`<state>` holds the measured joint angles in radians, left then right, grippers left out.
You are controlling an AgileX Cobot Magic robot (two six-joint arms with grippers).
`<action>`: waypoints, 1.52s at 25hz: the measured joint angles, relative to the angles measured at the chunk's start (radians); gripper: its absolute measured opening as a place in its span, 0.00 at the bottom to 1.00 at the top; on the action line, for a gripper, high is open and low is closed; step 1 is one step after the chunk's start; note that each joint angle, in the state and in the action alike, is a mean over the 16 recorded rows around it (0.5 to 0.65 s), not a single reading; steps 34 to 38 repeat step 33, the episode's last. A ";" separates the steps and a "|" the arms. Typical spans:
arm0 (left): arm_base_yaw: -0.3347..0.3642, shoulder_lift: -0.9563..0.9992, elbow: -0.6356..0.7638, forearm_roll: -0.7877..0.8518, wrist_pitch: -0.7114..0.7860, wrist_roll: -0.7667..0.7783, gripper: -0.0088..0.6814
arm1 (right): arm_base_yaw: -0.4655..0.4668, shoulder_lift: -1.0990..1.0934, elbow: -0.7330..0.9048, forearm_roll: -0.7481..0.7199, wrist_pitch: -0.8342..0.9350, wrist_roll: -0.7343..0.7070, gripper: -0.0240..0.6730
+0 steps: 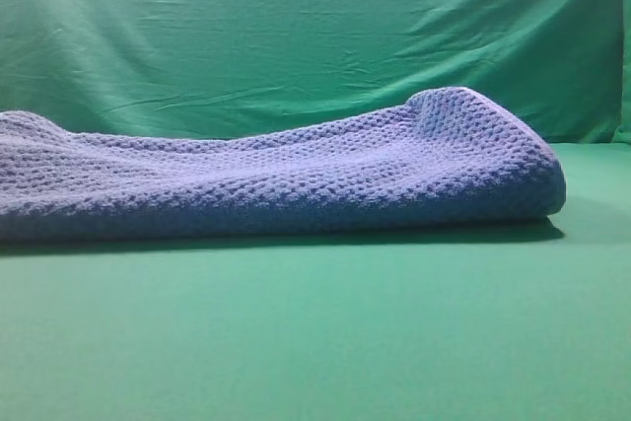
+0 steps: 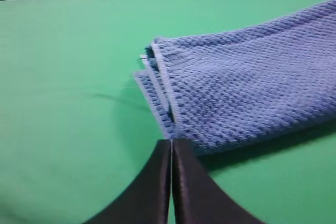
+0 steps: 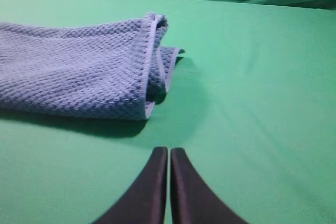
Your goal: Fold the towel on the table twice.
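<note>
Lying folded on the table point(image 1: 315, 342), the towel point(image 2: 247, 77) sits just beyond the left gripper point(image 2: 171, 142) and right gripper point(image 3: 169, 150), both pressed together, empty.

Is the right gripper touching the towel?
Apart. Right wrist view shows bare table between the shut right gripper and the towel.

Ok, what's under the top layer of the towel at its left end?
More towel: the left wrist view shows at least two lower hemmed layers stepping out beneath the top one, resting on the table. Further in, the top layer covers them, so how they lie there can't be seen.
</note>
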<state>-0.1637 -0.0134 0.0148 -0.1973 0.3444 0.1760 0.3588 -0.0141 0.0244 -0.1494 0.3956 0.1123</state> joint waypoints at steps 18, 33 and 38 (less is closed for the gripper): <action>0.157 0.000 0.000 0.000 0.000 0.000 0.01 | -0.290 0.000 0.000 0.000 0.000 0.000 0.03; 0.157 0.000 0.000 0.000 0.000 0.000 0.01 | -0.294 0.000 0.000 0.000 0.000 0.002 0.03; 0.157 0.000 0.000 0.000 0.000 0.000 0.01 | -0.294 0.000 0.000 0.000 0.000 0.002 0.03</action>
